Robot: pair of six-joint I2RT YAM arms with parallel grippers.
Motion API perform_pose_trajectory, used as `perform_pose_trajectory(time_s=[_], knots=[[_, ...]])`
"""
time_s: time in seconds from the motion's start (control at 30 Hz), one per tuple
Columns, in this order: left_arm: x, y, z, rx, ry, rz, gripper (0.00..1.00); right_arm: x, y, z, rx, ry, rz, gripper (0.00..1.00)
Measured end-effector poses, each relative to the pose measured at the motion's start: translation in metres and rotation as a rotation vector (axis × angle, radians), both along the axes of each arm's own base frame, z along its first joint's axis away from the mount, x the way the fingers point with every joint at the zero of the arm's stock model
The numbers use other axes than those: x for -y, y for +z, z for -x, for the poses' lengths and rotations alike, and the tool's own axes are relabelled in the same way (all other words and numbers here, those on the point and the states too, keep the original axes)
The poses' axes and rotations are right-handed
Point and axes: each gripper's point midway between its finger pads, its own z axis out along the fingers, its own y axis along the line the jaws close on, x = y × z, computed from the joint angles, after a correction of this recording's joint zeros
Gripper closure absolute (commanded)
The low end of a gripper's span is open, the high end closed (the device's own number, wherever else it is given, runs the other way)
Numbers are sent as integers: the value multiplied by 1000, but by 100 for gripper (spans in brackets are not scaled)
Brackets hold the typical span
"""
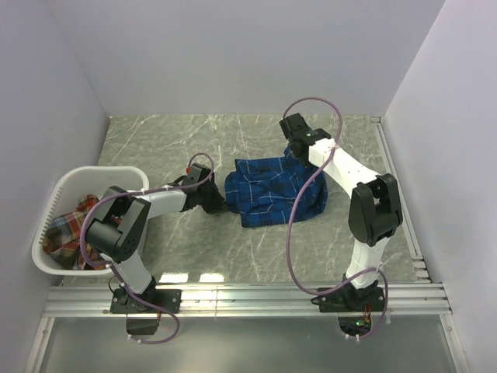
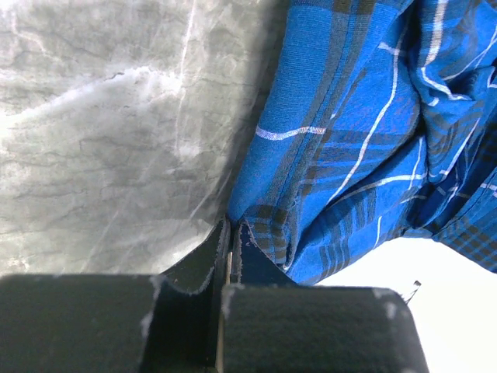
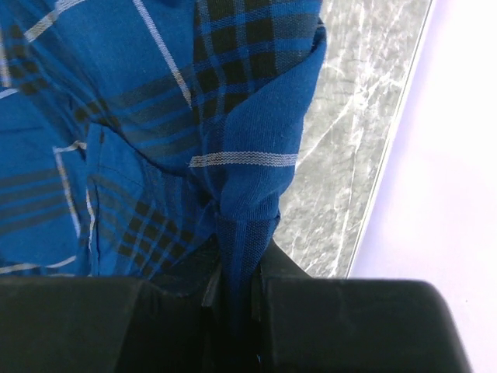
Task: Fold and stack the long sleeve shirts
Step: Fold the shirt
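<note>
As both extend, left pincer (image 1: 215, 201), right pincer (image 1: 298, 146) seemingly nipping blue shirt (image 1: 272, 190)

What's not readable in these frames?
- Red plaid shirt: top view, mostly hidden by basket wall and left arm.
- Blue shirt sleeves, buttons: every view, buried in its own folds.
- Right tool tips: wrist view, fabric wraps them.

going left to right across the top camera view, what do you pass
white basket with the red plaid shirt inside → left gripper → blue plaid shirt → metal rail at the table's right edge
</note>
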Motion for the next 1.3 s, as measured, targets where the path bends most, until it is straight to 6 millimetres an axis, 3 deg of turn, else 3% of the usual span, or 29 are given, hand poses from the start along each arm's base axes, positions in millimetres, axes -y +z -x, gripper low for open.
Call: perform_pose_trajectory(time_s=[0.1,0.23,0.53,0.73,1.03,1.3], knots=[[0,1,0,3,-1,2,100,3,0,-1,4,-9,-3,100],[0,1,0,3,-2,3,100,-10,1,-2,17,11,12,100],[1,2,0,4,-3,5,100,-68,-9,0,17,62,127,98],[1,2,0,4,-5,7,99,-110,-6,9,31,61,142,86],[3,3,1,6,-12,10,99,-165,-23,36,-9,84,0,52],[3,3,1,8,-13,12,99,-205,-42,57,-87,107,-182,50]])
